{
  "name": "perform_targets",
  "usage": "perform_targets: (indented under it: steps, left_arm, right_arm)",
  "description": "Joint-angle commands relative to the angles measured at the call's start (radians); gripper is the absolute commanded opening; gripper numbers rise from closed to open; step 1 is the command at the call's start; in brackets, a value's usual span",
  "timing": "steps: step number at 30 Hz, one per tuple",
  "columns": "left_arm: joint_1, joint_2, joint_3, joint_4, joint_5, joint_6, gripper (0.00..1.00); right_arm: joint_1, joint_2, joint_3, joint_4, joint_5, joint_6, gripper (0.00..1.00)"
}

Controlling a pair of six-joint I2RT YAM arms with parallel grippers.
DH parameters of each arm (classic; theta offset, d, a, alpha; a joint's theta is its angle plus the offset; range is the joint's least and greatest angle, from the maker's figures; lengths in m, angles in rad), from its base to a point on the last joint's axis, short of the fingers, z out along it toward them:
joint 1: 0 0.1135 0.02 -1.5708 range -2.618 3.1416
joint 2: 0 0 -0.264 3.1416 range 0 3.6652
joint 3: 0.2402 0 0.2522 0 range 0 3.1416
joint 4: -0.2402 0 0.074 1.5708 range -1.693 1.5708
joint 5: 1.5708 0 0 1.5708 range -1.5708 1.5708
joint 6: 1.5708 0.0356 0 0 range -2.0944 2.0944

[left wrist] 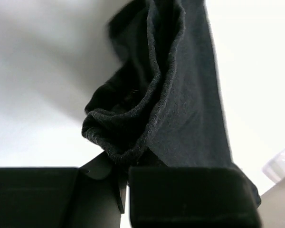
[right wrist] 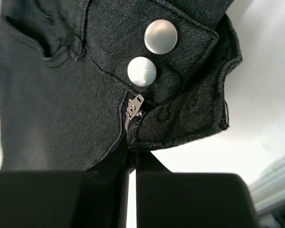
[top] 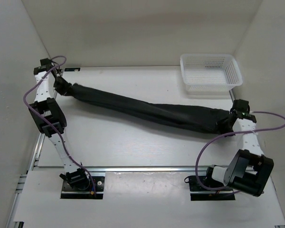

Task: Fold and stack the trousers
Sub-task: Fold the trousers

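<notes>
We hold the trousers (top: 147, 110) stretched, upper left to middle right: left gripper (top: 61, 85) clamps the hem (left wrist: 115, 138), right gripper (top: 226, 122) the waistband (right wrist: 190, 52).

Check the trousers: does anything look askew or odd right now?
Yes. The trousers are bunched into a narrow rope, slanting from the left end effector at far left to the right end effector near right, not spread flat. At the right end, the waistband corner beside the buttons is folded over. No damage shows.
</notes>
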Motion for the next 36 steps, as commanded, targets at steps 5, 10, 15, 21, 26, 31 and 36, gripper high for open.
perform_targets:
  steps: [5, 10, 15, 21, 26, 31, 36]
  left_arm:
    - [0.086, -0.102, -0.071, 0.105, -0.182, 0.038, 0.10]
    - [0.054, -0.022, 0.237, 0.050, -0.118, 0.029, 0.10]
    - [0.054, 0.064, 0.526, -0.058, -0.030, 0.001, 0.10]
    - [0.093, -0.028, 0.306, 0.015, -0.009, -0.002, 0.10]
    - [0.103, -0.070, 0.102, 0.036, -0.088, 0.021, 0.10]
    - [0.135, -0.132, -0.217, 0.057, -0.173, 0.012, 0.75]
    - [0.155, -0.240, -0.411, 0.128, -0.191, 0.003, 1.00]
  right_arm:
    - [-0.080, -0.129, -0.016, -0.047, 0.166, -0.028, 0.00]
    - [-0.080, 0.004, 0.253, -0.047, 0.184, -0.048, 0.00]
    - [-0.089, 0.038, 0.495, -0.056, 0.193, -0.059, 0.00]
    - [-0.089, -0.008, 0.437, -0.088, 0.202, -0.078, 0.00]
    - [-0.100, -0.141, 0.186, -0.088, 0.202, -0.079, 0.00]
    - [-0.109, -0.290, -0.041, -0.143, 0.222, -0.042, 0.57]
    - [-0.109, -0.301, 0.024, -0.174, 0.258, -0.042, 0.86]
